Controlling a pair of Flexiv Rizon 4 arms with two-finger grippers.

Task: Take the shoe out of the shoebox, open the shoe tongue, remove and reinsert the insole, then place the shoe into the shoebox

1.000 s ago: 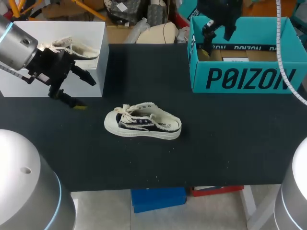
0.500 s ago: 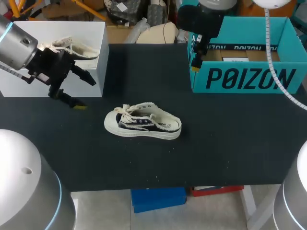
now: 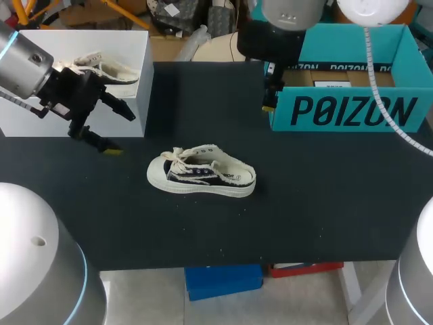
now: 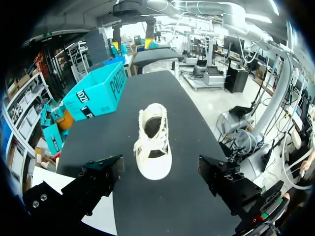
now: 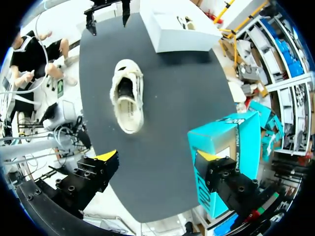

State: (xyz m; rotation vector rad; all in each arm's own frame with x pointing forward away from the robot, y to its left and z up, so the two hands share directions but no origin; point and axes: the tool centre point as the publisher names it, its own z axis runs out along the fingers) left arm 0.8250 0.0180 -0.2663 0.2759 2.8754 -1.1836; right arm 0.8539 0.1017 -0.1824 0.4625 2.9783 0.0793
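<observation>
The shoe point(image 3: 201, 177) stands upright on its sole near the middle of the black table point(image 3: 318, 210), outside both boxes, with its white toe cap toward my left side and its heel toward my right. It has a white rubber sole, cream laces, dark canvas sides and a frayed pale edge round the opening. The teal shoebox point(image 3: 352, 112) sits open at the far right of the table, well apart from the shoe, and its inside looks cardboard brown. A white box point(image 3: 128, 101) sits at the far left, with a second pale shoe point(image 3: 101, 68) lying in it. My left arm point(image 3: 27, 68) comes in over the front of the white box, and the left jaws hang just beyond that box's near edge, spread wide and holding nothing. In the left wrist view the 2 black fingers point(image 4: 96, 179) stand far apart, and the shoe lies ahead in the gap between them with its toe toward the camera, touching neither. My right arm point(image 3: 284, 20) reaches in at the far side of the table, and the right jaws hang above the table just beside the shoebox's left corner. In the right wrist view its 2 yellow-tipped fingers point(image 5: 101, 164) are wide apart and empty, the shoebox's corner lies by one of them, and the shoe lies well ahead.
</observation>
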